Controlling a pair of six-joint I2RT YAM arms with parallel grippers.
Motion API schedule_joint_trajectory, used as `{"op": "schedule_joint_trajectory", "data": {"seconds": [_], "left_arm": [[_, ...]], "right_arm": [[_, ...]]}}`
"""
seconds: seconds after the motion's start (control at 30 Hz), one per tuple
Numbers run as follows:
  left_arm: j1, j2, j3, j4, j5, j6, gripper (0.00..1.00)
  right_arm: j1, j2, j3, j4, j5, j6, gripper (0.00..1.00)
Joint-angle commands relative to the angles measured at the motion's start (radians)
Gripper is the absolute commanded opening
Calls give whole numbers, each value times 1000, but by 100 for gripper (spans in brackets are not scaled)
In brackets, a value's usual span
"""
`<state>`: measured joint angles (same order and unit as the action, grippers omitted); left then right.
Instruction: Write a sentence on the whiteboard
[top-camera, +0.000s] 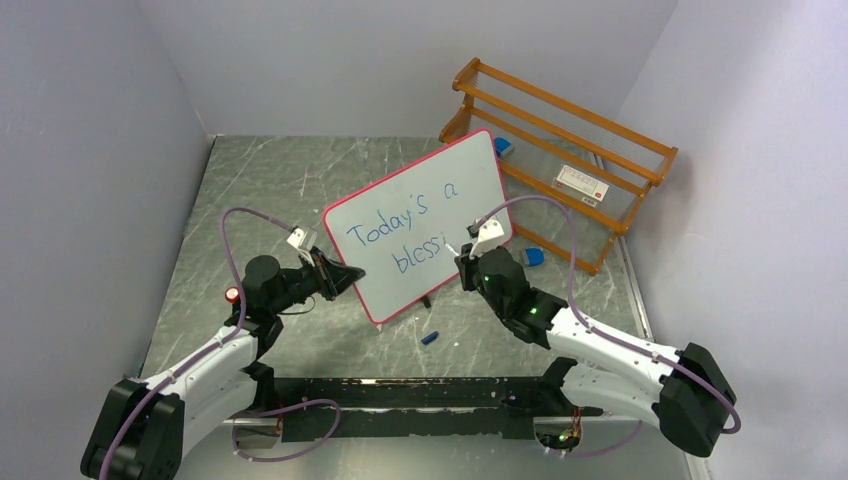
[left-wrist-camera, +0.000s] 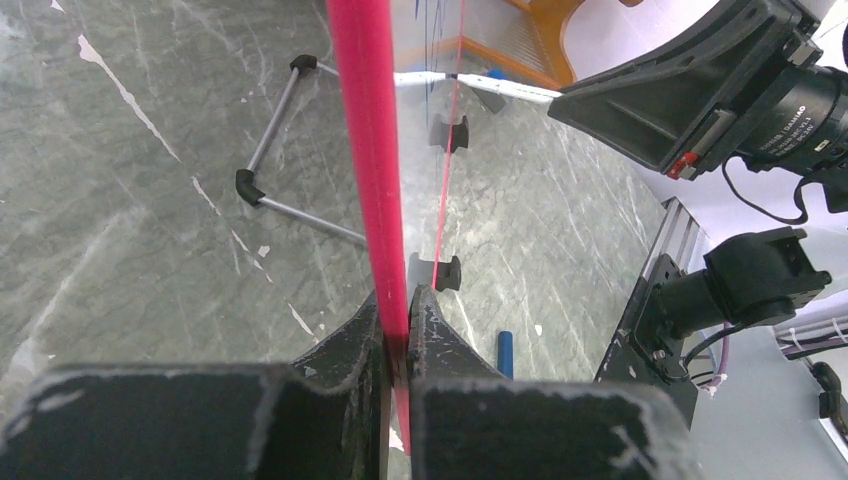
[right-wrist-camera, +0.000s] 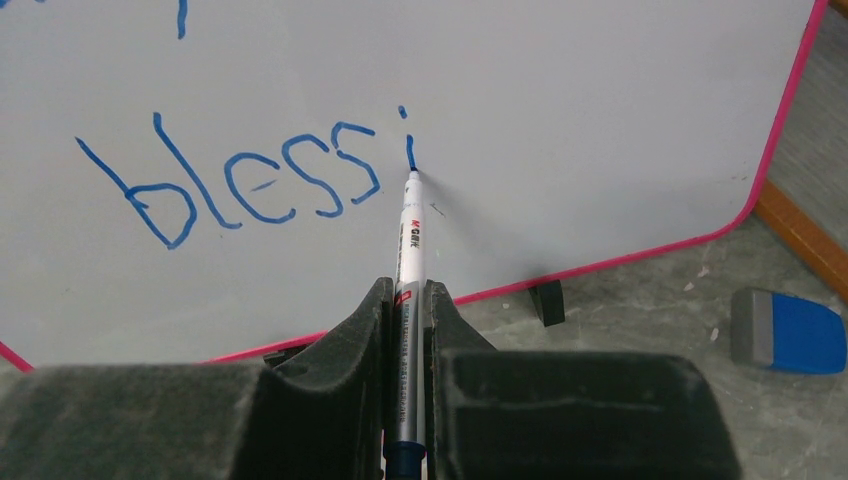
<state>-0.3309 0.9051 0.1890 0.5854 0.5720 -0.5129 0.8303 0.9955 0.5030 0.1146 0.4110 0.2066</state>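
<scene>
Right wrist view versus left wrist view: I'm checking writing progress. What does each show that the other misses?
Only right wrist: legible "blessi" with the right tool's marker tip at its i, and a blue eraser. Only left wrist: the left tool clamping the pink rim of the whiteboard edge-on, wire stand legs, a blue cap. Both: the whiteboard, marker and grey table.

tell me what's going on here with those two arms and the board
The left gripper is clamped on the whiteboard's pink rim, steadying it. The right gripper holds a marker with its tip on the board, partway through the sentence: it reads "Today's a blessi" so far. A small blue cap lies on the table near the board.
</scene>
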Motion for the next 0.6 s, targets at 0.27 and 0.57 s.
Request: {"op": "schedule_joint_trajectory", "data": {"seconds": [0.27,0.57], "left_arm": [[4,-3,0,-50,-92,62,5],[4,3,0,-47,-91,64,5]], "right_arm": [[-8,-42,-6,-63,-1,30,0],[-16,-47,7,12,42,-7,0]]}}
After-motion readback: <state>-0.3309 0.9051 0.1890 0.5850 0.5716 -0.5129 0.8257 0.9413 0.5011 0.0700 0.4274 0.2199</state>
